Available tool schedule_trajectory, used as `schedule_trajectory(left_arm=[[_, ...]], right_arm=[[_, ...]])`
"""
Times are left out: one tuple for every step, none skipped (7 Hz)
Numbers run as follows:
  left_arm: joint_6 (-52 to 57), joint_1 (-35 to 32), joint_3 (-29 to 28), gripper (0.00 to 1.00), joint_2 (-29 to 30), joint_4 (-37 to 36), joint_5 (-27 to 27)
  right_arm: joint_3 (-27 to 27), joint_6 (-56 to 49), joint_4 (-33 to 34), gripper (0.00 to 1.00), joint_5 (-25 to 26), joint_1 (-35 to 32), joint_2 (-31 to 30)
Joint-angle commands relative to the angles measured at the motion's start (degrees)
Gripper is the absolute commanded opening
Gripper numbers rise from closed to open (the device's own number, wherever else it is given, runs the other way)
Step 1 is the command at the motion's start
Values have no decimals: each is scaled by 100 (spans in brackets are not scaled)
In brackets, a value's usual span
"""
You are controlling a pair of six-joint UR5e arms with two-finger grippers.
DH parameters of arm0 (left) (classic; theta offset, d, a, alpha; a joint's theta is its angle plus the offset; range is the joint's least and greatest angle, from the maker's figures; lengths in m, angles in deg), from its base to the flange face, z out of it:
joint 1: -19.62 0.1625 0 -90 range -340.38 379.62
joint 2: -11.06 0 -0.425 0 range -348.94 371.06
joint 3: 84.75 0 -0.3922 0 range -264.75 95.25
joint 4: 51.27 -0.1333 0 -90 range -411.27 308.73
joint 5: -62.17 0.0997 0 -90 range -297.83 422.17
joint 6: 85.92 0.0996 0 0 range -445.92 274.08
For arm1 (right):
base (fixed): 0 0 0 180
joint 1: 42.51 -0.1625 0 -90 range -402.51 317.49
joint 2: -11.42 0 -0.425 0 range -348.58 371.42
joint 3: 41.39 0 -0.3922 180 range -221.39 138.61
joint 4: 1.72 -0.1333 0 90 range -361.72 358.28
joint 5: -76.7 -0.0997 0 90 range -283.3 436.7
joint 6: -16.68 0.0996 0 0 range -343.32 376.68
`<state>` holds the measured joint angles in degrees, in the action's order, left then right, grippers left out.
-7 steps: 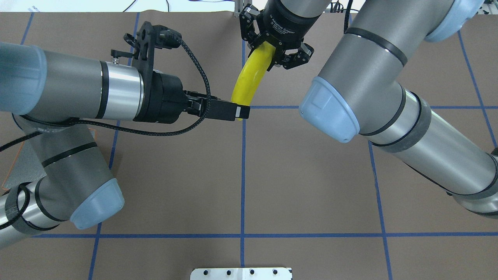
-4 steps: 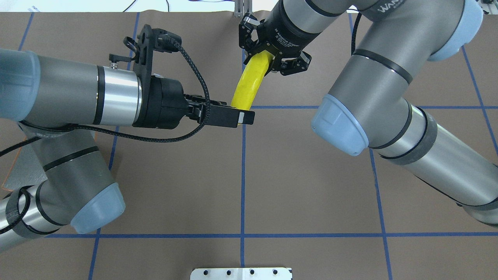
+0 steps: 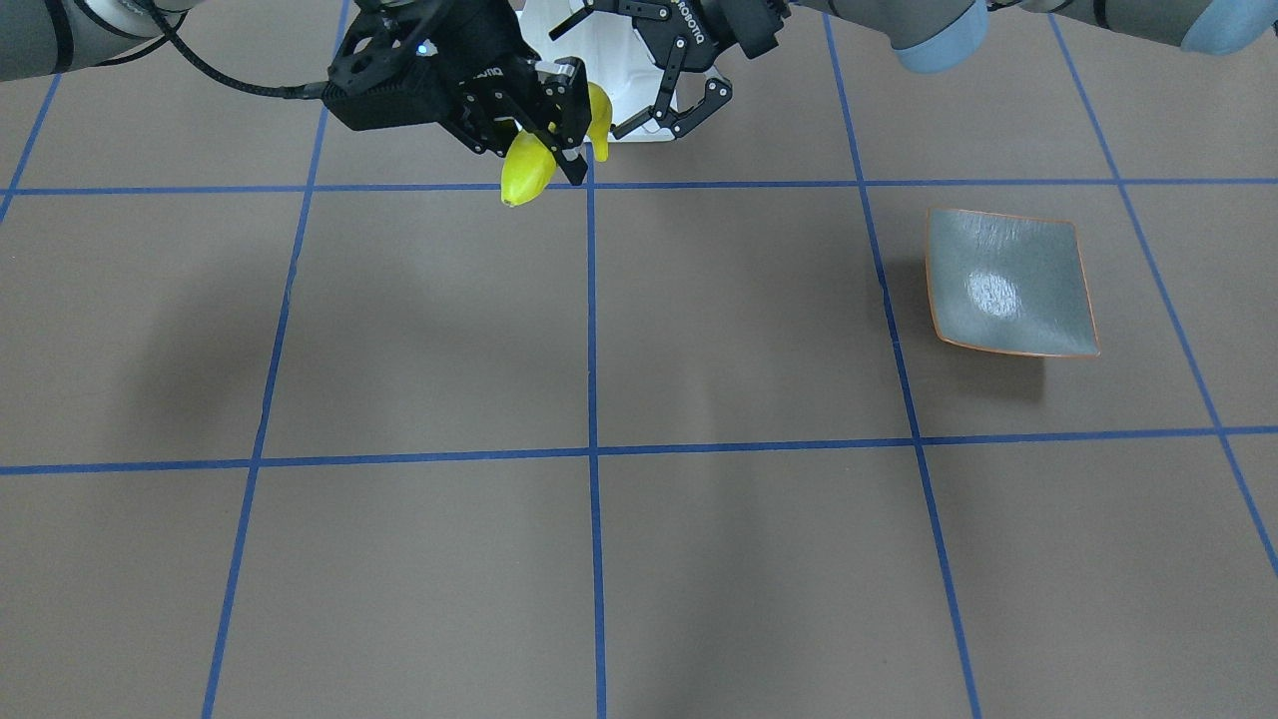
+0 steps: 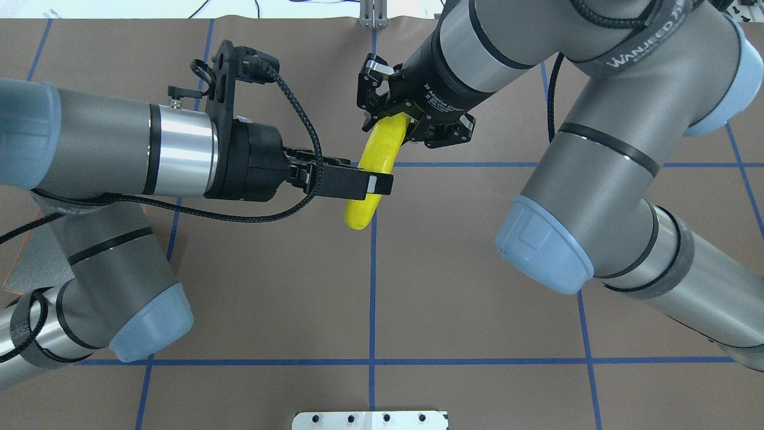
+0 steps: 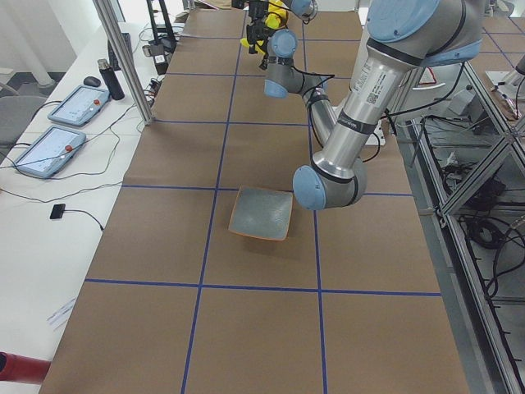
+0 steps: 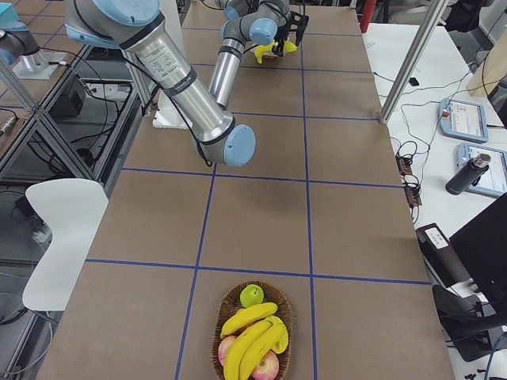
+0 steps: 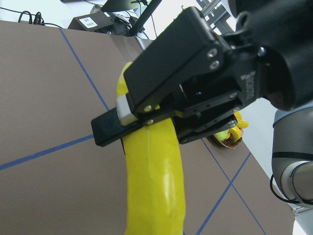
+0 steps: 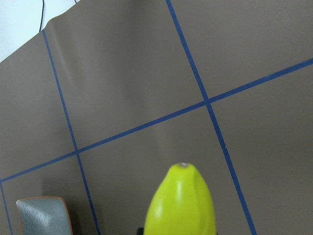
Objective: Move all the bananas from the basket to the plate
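Observation:
One yellow banana (image 4: pixel 360 209) hangs in the air over the table's far middle. My right gripper (image 4: pixel 391 125) is shut on its upper part; this shows close up in the left wrist view (image 7: pixel 156 186). My left gripper (image 4: pixel 373 182) is open, with its fingers (image 3: pixel 679 108) spread above and below the banana's middle. The banana's tip (image 8: pixel 181 205) fills the bottom of the right wrist view. The empty grey-blue plate (image 3: pixel 1008 285) lies on my left side. The basket (image 6: pixel 224 305) at my right end holds three more bananas (image 6: pixel 249 336).
The basket also holds apples and a green fruit (image 6: pixel 252 295). My left arm partly covers the plate (image 4: pixel 24 263) in the overhead view. A white mounting plate (image 4: pixel 370 420) sits at the table's near edge. Tablets and cables lie on the desk (image 5: pixel 66 123) beyond the table.
My right gripper has moved nearer to me with the banana and slid it between the left fingers, so its free end now sticks out past them. The left gripper has barely moved.

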<state>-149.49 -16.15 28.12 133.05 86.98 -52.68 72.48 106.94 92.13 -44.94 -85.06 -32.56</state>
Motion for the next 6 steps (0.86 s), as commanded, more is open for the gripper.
schedule_trajectory(left_arm=[[2,70,16,95,0,1,-3],[2,96,16,84,9,9,-3],[11,105,16,61,9,1,-12],[20,105,7,43,1,1,-12],[20,114,16,32,0,9,-3],[20,114,16,6,0,9,-12]], right_arm=[[82,-200,-25,0,0,81,-14],[83,-201,-147,0,-9,89,-22],[91,-201,-165,0,-26,89,-14],[170,-210,-191,0,-35,89,-22],[205,-210,-200,0,-35,89,-23],[197,-288,-227,0,-44,89,-23]])
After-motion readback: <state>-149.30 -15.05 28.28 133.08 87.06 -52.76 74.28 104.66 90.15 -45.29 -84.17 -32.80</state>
